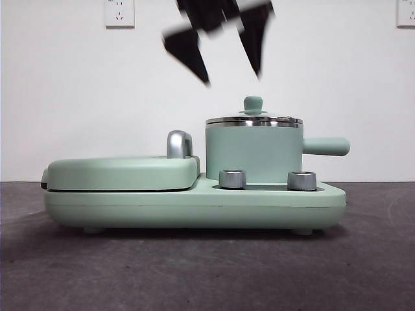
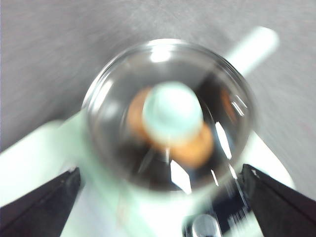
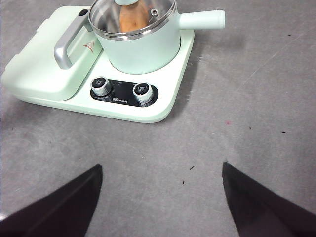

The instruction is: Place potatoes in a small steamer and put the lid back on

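Mint-green steamer (image 1: 254, 153), seemingly orange-brown potato (image 3: 133, 18) inside.

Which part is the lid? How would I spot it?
Find the mint-green cooker on the table. The pot stands on its right half, and the lid caps it: clear glass, steel rim, small green knob, unlike the flat opaque griddle cover beside it.

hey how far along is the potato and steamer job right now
It looks all but done. The potato already lies inside the steamer, seen through the glass, and the lid sits level on the rim. Nothing is in hand: the left gripper hangs open above the knob, touching nothing, and the right gripper waits open over the table. Only backing the left arm off seems left.
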Action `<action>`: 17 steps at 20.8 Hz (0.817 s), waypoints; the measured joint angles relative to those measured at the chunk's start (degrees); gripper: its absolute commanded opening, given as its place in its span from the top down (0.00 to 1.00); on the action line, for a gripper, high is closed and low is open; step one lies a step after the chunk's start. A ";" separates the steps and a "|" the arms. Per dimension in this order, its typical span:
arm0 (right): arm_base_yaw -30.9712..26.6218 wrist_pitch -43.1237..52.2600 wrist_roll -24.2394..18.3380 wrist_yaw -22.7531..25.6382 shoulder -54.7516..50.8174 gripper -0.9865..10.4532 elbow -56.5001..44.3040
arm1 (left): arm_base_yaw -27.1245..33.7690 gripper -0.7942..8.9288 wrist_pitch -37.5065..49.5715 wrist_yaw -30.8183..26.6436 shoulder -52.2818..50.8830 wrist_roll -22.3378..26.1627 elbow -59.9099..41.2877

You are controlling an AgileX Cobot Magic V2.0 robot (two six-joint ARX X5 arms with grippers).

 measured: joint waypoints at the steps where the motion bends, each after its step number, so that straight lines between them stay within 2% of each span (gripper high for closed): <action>1: 0.02 0.46 0.00 -0.39 0.00 0.58 0.00 | 0.00 0.37 -2.95 0.00 -3.08 -0.37 0.09; 4: 0.00 4.24 -0.07 -4.46 0.00 0.58 -0.04 | 0.00 0.37 -10.05 0.00 -9.84 -2.10 0.35; 6: 0.02 6.71 -0.66 -7.17 0.00 0.58 -0.07 | 0.00 0.37 -11.63 0.00 -13.09 -2.82 -1.18; 8: 0.02 8.31 -1.31 -8.98 0.00 0.58 -0.07 | -0.42 0.37 -11.56 0.00 -18.58 -3.17 -6.58; 12: 0.02 9.55 -2.25 -9.42 0.09 0.58 -0.07 | -1.07 0.37 -10.27 0.02 -27.71 -3.91 -16.83; 17: 0.02 11.34 -3.61 -12.28 1.88 0.58 -0.07 | -1.16 0.38 -2.47 0.00 -40.63 -5.53 -34.25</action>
